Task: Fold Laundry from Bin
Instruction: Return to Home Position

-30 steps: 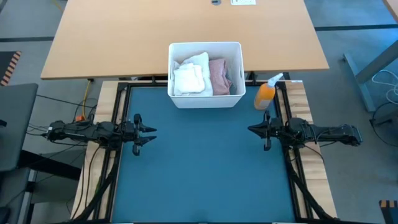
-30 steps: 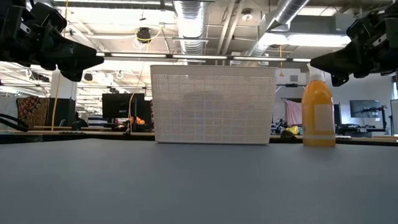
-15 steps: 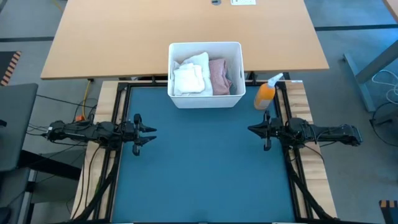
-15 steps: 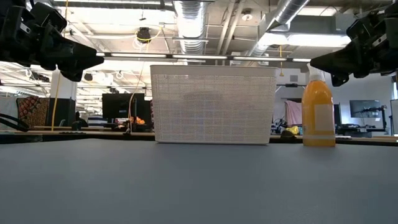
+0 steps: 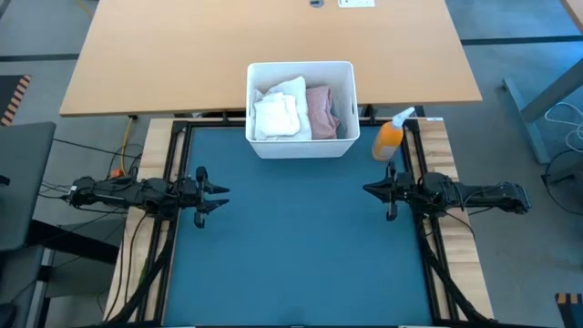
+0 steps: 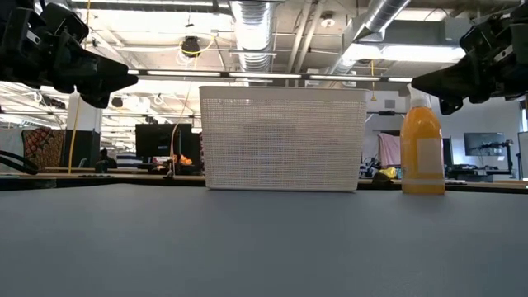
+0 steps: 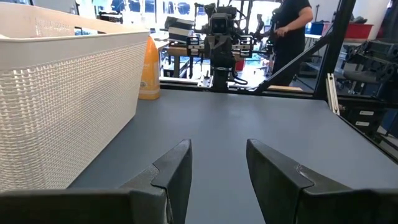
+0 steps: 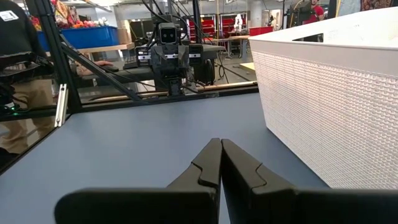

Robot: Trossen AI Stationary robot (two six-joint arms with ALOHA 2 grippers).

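Note:
The white bin (image 5: 301, 109) stands at the far middle of the teal mat (image 5: 296, 246). Inside lies the laundry: folded white cloth (image 5: 279, 111) on the left and a dusty pink piece (image 5: 321, 113) on the right, with a strip of light blue at the right wall. My left gripper (image 5: 222, 193) hovers open above the mat's left edge, pointing level toward the right. My right gripper (image 5: 368, 189) hovers shut above the mat's right edge, pointing level toward the left. Both are well apart from the bin (image 7: 62, 99) (image 8: 329, 93).
An orange spray bottle (image 5: 390, 137) stands right of the bin near the mat's far right corner. A tan table (image 5: 273, 46) lies beyond the bin. A person (image 7: 292, 31) stands in the room beyond the right arm. The mat's middle and near part lie bare.

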